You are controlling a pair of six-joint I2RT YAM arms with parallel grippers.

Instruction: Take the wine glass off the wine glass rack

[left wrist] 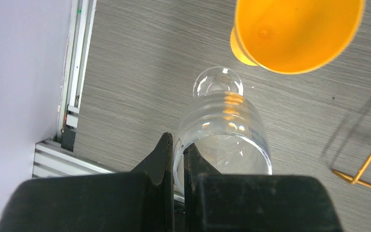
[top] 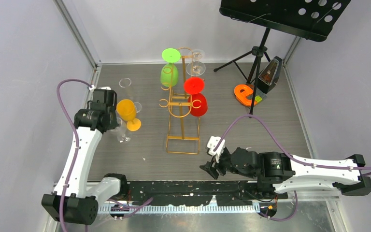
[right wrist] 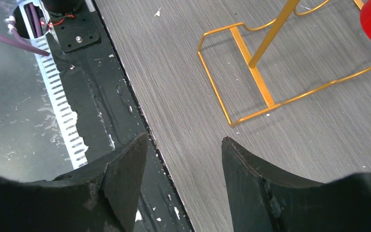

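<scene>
The wine glass rack [right wrist: 257, 75] is a tall stand of thin gold wire. It stands upright near the middle of the grey table [top: 140, 154] on a rectangular wire base, with curled loop hooks down both sides. A green glass [top: 169, 75], a red glass [top: 198, 104] and a clear one [top: 195, 67] hang bowl-down from its hooks. The wine glass [left wrist: 222, 130] is off the rack, well to its left. It is clear, with a ribbed bowl, its rim uppermost and its round foot low by the tabletop. The left gripper [left wrist: 178, 145] pinches the rim between closed fingers.
</scene>
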